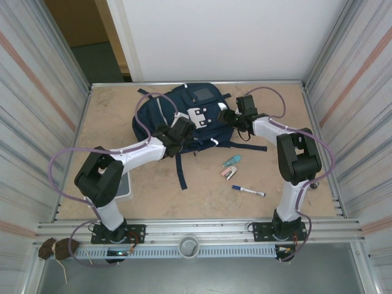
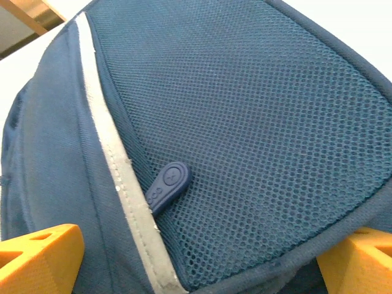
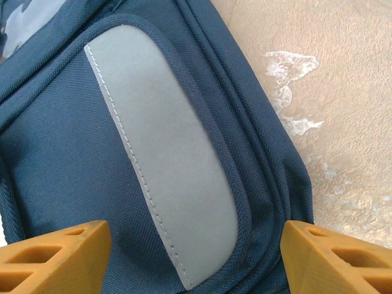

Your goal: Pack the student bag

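the student bag [image 1: 184, 110] lies flat at the far middle of the bench [image 1: 202, 199], white patches up, with a dark strap [image 1: 181, 173] trailing toward the near edge. both arms reach in over it: the left gripper [image 1: 176, 131] hangs above the bag's near left part and the right gripper [image 1: 228, 116] is at its right side. in the left wrist view the left gripper [image 2: 199, 263] is released, its orange fingers [image 2: 40, 257] spread wide over a navy mesh panel [image 2: 257, 122] – beside it run a pale reflective stripe [image 2: 113, 153] and a small blue zipper pull [image 2: 166, 184]. the right gripper [image 3: 196, 260] is released too, its fingers [image 3: 55, 257] set wide apart above a grey reflective patch [image 3: 162, 153] on the bag's edge, with bare bench just beside. near the right arm, apart from the bag, lie a teal object [image 1: 231, 160], a small pink and white object [image 1: 228, 173] and a marker [image 1: 248, 191].
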